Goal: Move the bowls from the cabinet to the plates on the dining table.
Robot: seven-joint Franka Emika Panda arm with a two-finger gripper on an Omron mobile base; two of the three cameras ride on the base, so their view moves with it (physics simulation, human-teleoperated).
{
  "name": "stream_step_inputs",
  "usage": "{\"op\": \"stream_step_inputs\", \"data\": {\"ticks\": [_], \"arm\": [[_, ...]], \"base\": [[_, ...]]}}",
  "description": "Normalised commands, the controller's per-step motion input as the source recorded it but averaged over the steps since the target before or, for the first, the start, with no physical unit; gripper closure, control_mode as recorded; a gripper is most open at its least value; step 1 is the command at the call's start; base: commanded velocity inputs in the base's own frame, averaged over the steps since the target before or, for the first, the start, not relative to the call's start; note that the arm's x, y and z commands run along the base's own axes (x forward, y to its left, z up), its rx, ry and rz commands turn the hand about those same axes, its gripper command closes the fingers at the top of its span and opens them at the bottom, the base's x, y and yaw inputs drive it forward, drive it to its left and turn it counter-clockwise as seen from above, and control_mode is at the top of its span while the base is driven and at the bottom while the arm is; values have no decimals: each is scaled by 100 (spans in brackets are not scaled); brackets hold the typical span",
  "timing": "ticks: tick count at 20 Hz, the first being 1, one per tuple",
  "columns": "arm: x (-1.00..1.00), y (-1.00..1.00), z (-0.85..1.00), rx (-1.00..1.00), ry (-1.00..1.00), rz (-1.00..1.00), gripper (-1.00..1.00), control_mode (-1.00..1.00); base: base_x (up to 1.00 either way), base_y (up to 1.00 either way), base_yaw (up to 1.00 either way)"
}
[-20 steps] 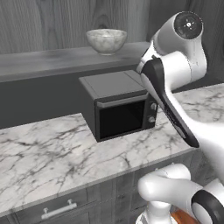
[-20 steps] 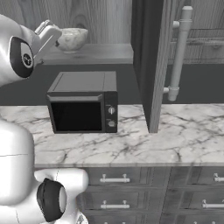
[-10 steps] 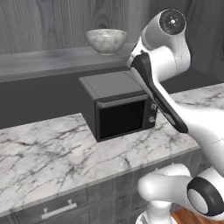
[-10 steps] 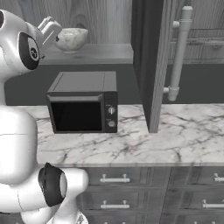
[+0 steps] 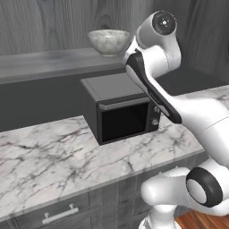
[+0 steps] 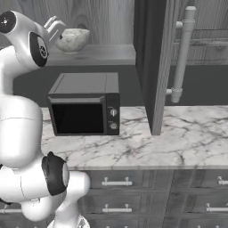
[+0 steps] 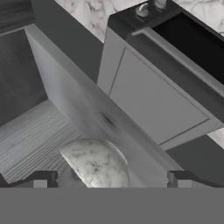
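Observation:
A white marble-look bowl (image 5: 108,41) with grey veins stands upright on the open cabinet's shelf (image 5: 44,60), above the microwave. From the right base view my gripper (image 6: 58,27) hovers just left of the bowl (image 6: 72,39), a little above its rim and not touching it. In the hand view the bowl (image 7: 96,164) lies low in the middle, between my two fingertips (image 7: 41,179). They stand wide apart, so the gripper (image 7: 111,180) is open and holds nothing. The plates and the dining table are out of view.
A black microwave (image 5: 123,112) sits on the marble counter (image 5: 53,156) right under the shelf. The cabinet door (image 6: 153,67) stands open to the right, its long silver handle (image 6: 182,49) sticking out. Drawers (image 6: 116,182) run below the counter.
The arm has swung its upper joints toward the shelf and carried the open gripper a little closer to the marble bowl. The bowl itself has stayed put.

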Motion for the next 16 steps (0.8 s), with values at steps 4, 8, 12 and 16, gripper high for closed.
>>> {"op": "stream_step_inputs", "data": {"ticks": [4, 8, 12, 16], "arm": [[50, 0, 0, -2, 0, 6, -100, -100], [52, 0, 6, -4, 0, 5, -100, -100], [47, 0, 23, -9, -2, 4, -100, -100], [44, 1, 17, -10, -2, 4, -100, -100]], "base": [[0, 0, 0], [0, 0, 0], [0, 0, 0], [0, 0, 0]]}}
